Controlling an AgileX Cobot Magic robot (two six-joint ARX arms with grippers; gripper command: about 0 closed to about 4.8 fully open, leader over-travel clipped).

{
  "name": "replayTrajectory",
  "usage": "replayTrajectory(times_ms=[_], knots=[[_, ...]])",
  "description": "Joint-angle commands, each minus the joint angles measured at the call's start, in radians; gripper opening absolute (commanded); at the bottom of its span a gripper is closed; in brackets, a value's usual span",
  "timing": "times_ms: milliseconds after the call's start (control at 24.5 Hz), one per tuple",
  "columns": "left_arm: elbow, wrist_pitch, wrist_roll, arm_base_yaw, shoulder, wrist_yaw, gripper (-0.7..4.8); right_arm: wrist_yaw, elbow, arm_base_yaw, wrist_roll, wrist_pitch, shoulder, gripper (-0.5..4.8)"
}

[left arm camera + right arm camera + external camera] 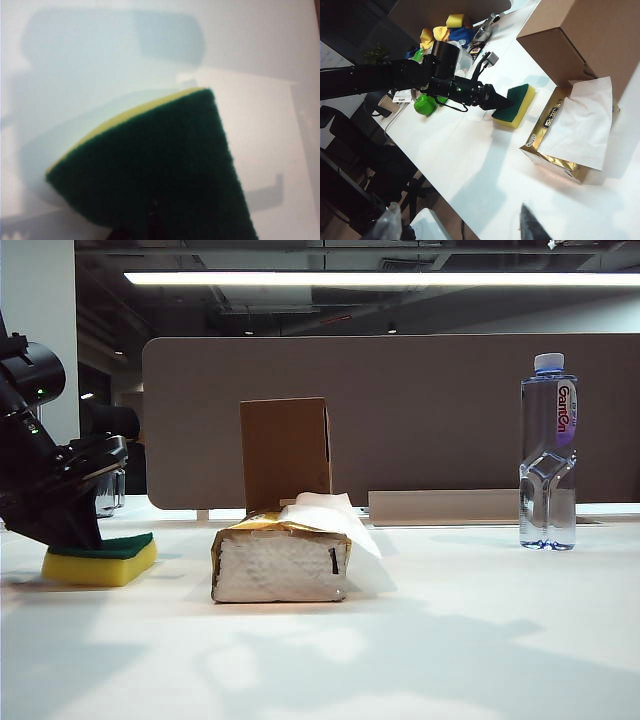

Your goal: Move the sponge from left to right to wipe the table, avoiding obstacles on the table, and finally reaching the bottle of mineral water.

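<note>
The sponge (100, 558), yellow with a dark green top, lies flat on the white table (450, 640) at the far left. My left gripper (85, 535) is shut on its near end. In the left wrist view the sponge (160, 175) fills the lower middle of the picture and hides the jaws. To its right stand the gold tissue pack (280, 562) and, behind that, the brown cardboard box (285, 452). The bottle of mineral water (548, 455) stands far right. My right gripper (461, 225) hangs open and empty above the table's edge, looking at the sponge (515, 104), the tissue pack (570, 135) and the box (580, 40).
A grey partition (400, 410) runs along the back of the table. A small glass mug (108, 490) stands behind my left arm. Coloured clutter and a green object (425, 105) sit at the table's left end, with a dark chair (370, 165) beside the edge.
</note>
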Motion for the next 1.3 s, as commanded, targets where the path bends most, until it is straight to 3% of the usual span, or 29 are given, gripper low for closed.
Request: replayTrajectory(times_ms=[41, 326, 856, 1304], knots=[[-0.014, -0.064, 0.001, -0.006, -0.001, 0.01, -0.06, -0.005, 0.008, 0.0, 0.0, 0.017, -0.002, 3.05], [-0.183, 0.068, -0.034, 0.002, -0.099, 0.03, -0.06, -0.002, 0.008, 0.0, 0.0, 0.018, -0.002, 3.05], [-0.415, 0.147, -0.091, 0.001, -0.289, 0.049, -0.06, -0.002, 0.008, 0.0, 0.001, 0.02, -0.003, 3.05], [-0.523, 0.168, -0.132, 0.001, -0.44, 0.049, -0.06, -0.011, 0.008, 0.0, 0.001, 0.019, -0.006, 3.05]])
